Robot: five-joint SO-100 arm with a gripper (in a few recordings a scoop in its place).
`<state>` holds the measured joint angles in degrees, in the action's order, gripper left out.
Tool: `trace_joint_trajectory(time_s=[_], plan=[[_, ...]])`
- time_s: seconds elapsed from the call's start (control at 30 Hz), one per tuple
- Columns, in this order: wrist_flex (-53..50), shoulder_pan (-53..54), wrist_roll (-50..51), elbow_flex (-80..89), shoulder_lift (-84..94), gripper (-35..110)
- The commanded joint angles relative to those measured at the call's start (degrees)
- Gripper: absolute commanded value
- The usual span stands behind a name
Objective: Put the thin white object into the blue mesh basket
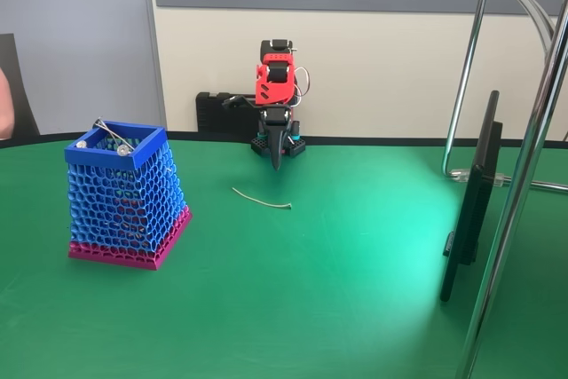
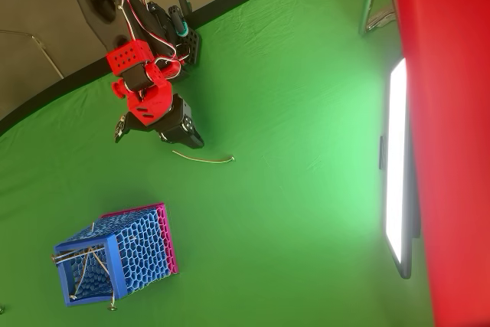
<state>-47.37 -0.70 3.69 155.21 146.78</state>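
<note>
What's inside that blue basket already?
A grey metal rod with silvery round pieces lies across the rim of the blue mesh basket, seen also from overhead. Thin wires seem to hang inside; the mesh walls hide the bottom.

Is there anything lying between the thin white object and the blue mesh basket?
No. In both views only bare green table separates the thin white object from the blue mesh basket.

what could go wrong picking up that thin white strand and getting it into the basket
The thin white object lies flat on the green table, so the gripper may close without catching it. A grey rod rests across the blue mesh basket rim, so a dropped strand could hang up there.
</note>
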Motion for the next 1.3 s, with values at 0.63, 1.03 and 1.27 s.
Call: trace_joint_trajectory(time_s=[0.63, 1.03, 1.27], plan=[[-6.06, -2.02, 6.33, -25.58, -34.37, 13], [-11.69, -2.20, 7.47, -40.17, -51.86, 14], [-12.57, -1.93, 6.33, -45.53, -59.68, 14]])
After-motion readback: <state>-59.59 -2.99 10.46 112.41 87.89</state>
